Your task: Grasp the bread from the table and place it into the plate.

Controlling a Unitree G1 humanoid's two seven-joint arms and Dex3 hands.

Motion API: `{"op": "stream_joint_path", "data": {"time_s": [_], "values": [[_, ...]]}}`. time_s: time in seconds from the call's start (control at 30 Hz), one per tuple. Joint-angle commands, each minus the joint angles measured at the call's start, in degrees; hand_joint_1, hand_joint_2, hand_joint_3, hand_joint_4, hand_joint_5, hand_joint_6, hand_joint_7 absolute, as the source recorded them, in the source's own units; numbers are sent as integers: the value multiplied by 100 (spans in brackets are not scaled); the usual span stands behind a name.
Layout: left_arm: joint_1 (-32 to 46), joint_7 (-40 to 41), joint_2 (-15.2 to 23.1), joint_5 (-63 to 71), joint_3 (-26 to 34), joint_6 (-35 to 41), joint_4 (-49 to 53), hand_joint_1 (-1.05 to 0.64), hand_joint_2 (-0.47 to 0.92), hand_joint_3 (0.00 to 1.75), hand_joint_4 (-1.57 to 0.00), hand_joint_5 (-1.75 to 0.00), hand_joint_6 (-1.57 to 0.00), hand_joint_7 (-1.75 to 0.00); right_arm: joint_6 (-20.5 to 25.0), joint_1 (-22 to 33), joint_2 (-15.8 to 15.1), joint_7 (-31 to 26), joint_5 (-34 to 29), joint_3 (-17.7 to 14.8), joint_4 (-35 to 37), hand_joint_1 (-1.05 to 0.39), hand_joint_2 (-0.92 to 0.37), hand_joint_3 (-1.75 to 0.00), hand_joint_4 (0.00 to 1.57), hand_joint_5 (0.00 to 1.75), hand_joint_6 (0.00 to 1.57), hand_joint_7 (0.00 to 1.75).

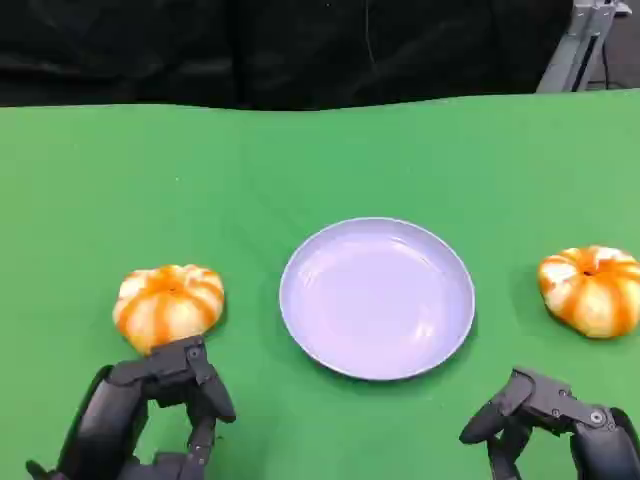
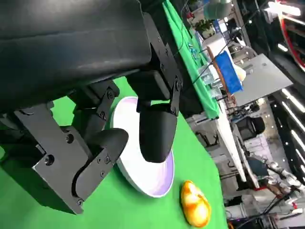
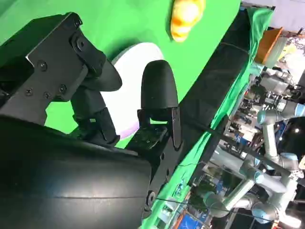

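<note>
- Two round orange-and-white breads are lying on the green surface (image 1: 90,200), one on each side of the plate (image 1: 377,298), which is sitting between them with nothing in it.
- The left bread (image 1: 168,305) is lying directly ahead of the left robot hand (image 1: 150,415); the bent knuckles are reaching almost to its near edge, though contact cannot be confirmed from the head view.
- The right bread (image 1: 592,290) is lying ahead of the right robot hand (image 1: 555,425) and slightly to its outer side, with a clear strip of surface between them.
- Judgement: the left robot hand is standing nearer to its bread, so a short forward reach looks sufficient there; the right would need a longer one.
- Both breads are near-circular domes with no evident long axis, so approach angle should matter little.
- Left robot hand: holding nothing, fingers apart and curving downward.
- Right robot hand: holding nothing, fingers apart and lowered toward the surface.
- From either bread the plate is lying inward, toward the centre, near enough for a short sideways carry.
- The right wrist view is showing the far bread (image 3: 186,16) beyond the plate rim.
</note>
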Motion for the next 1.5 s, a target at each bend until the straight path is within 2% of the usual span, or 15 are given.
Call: {"op": "stream_joint_path", "data": {"time_s": [0.03, 0.6, 0.7, 0.8, 0.9, 0.97, 1.0, 1.07, 1.13, 1.27, 1.5], "values": [[7, -24, 95, -24, 61, 7, -40, -1, 22, 159, -88, -171, -86, -153, 9, 26, -23, -63, -4, -51, -46, 10, -27, -140, 85, 165, 83, 126], [-13, 29, 84, 4, 96, -33, -21, -1, 23, 157, -86, -169, -85, -151, 26, 18, -21, -33, 53, -36, -67, 11, -30, -136, 84, 163, 83, 126], [-29, 90, 36, 19, 128, -90, 32, -3, 34, 139, -81, -143, -84, -120, 19, 28, -24, -34, 55, -37, -62, 10, -29, -137, 84, 163, 83, 126], [-78, 121, 7, 39, 158, -117, 47, -3, 50, 107, -71, -120, -81, -86, 25, 51, -23, -22, 70, -30, -92, 10, -29, -137, 84, 162, 83, 126], [-115, 193, 17, 206, 171, 12, -23, -5, 54, 96, -66, -108, -77, -71, 48, 62, -27, -8, 72, -26, -118, 10, -29, -137, 83, 162, 83, 126], [-101, 379, 166, 897, 153, 507, -367, -13, 59, 82, -58, -95, -69, -56, 40, 46, -34, -7, 68, -28, -92, 9, -29, -136, 83, 161, 82, 126], [-100, 437, 272, 1271, 142, 755, -574, -19, 69, 61, -49, -87, -61, -46, 42, 38, -28, -8, 73, -26, -83, 9, -30, -136, 83, 162, 82, 126], [-98, 505, 401, 1794, 119, 1136, -910, -25, 85, 25, -34, -83, -53, -30, 62, 30, -16, -6, 80, -20, -85, 9, -30, -136, 83, 162, 83, 126], [-91, 542, 468, 2138, 88, 1481, -1181, -28, 90, 11, -25, -82, -50, -19, 117, 33, -3, 4, 87, -15, -107, 9, -30, -135, 84, 163, 83, 126], [-212, 376, 762, 2769, -3, 2252, -1642, -38, 92, 3, -11, -72, -39, -7, 98, -22, -14, -14, 66, -21, -68, 9, -30, -136, 83, 163, 83, 126], [-759, 581, 1110, 3593, -257, 2736, -1567, -43, 90, 0, -1, -59, -38, -3, 79, -108, -14, -7, 107, -19, 26, 11, -30, -136, 83, 163, 82, 126]]}}
